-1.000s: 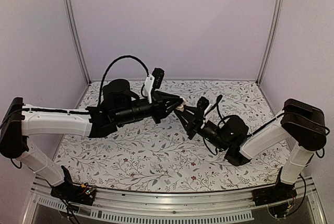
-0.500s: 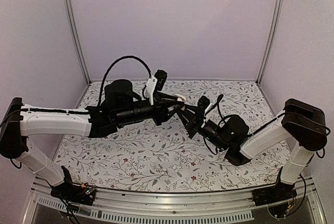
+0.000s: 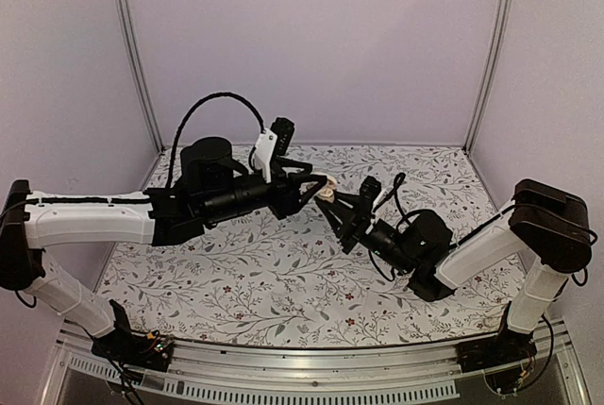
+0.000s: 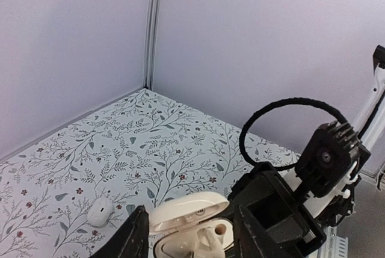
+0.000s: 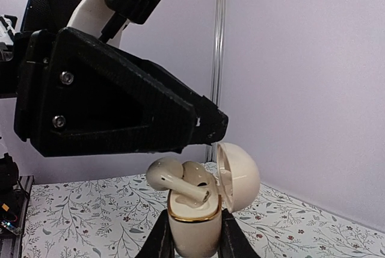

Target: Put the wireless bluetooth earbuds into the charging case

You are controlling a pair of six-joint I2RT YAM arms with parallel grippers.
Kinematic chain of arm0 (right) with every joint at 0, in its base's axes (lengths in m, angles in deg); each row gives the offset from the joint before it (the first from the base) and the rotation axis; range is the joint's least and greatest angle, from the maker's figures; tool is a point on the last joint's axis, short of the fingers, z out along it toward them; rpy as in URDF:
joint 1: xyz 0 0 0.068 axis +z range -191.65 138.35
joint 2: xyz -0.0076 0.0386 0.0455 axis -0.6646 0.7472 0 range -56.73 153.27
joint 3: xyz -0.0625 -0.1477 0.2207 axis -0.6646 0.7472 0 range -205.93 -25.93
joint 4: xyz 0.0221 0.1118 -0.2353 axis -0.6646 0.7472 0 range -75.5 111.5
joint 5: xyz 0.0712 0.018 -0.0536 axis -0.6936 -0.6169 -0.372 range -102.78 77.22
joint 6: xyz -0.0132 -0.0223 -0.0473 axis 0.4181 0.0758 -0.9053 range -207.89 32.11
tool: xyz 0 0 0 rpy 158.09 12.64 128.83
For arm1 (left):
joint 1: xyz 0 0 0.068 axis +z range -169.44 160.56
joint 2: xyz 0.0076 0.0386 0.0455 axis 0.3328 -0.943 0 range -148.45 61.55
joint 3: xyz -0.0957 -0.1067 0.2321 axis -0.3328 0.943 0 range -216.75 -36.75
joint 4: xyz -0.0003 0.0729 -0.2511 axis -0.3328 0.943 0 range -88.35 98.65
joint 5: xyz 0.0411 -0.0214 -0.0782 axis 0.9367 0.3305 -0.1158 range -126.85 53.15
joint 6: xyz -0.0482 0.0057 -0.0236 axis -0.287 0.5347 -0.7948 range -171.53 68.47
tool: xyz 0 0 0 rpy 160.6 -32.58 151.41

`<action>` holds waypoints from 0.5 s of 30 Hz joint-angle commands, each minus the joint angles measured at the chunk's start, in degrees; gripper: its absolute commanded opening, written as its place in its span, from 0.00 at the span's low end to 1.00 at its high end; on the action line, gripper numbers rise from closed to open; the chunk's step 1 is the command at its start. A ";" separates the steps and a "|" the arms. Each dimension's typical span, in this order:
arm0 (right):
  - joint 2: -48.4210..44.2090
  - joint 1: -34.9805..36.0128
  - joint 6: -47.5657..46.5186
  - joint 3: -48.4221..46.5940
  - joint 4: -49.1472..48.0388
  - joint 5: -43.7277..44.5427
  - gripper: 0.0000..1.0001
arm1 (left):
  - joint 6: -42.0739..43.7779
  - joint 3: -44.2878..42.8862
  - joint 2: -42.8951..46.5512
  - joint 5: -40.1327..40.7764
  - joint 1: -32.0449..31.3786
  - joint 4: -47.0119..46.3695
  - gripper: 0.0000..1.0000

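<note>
Table [image 3: 283, 282]: flat surface fully covered by a white cloth [image 4: 120, 144] printed with grey leafy sprigs and small red flowers, lying smooth where visible. One small white oval earbud [image 4: 100, 211] rests directly on the cloth, alone, well away from the back corner. It cannot be made out in the top view.

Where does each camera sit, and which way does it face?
Top external: above and behind the bases, facing down at the table; both arms show, left gripper near right gripper.
Left wrist: on the left arm, facing past its fingers at the open charging case and a loose earbud.
Right wrist: on the right arm, facing along its fingers at the charging case.
Shared: both wrist views show the charging case.
</note>
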 commanded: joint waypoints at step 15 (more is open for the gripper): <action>-0.91 -0.41 4.60 1.32 -1.07 1.23 0.00 | 4.20 5.93 9.79 2.80 0.38 -0.45 0.50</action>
